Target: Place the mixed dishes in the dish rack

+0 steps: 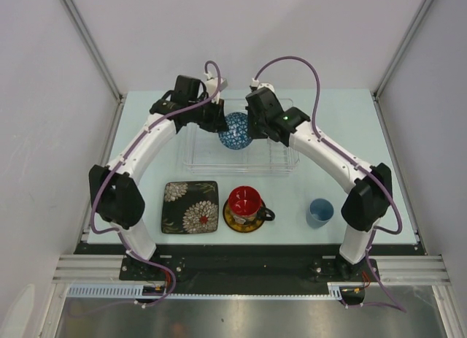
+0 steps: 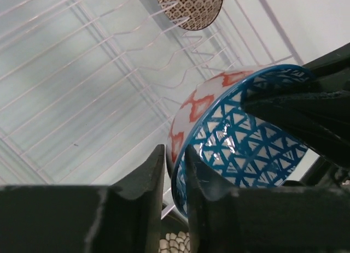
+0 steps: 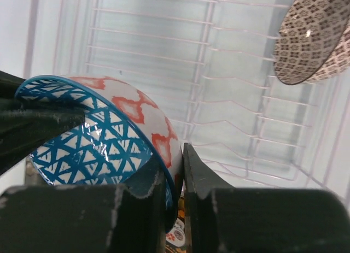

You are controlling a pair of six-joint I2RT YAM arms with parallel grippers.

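Blue bowl [image 1: 236, 130]: tilted on edge between both hands, above the rack [image 1: 195, 160].
Left hand [image 2: 175, 152]: nearly closed, pinching its rim.
Right hand [image 3: 174, 150]: nearly closed, pinching the opposite rim.
Beige bowl [image 3: 314, 37]: slotted in the rack, beyond the fingertips.
Step, judged: seating the blue bowl in a slot.
Method: free one hand first, then lower the bowl on edge between ribs, apart from the beige bowl.

No writing, brand or number was legible in any view; the blue patterned bowl [image 3: 98, 138] bore only ornament, finer marks perhaps too small.
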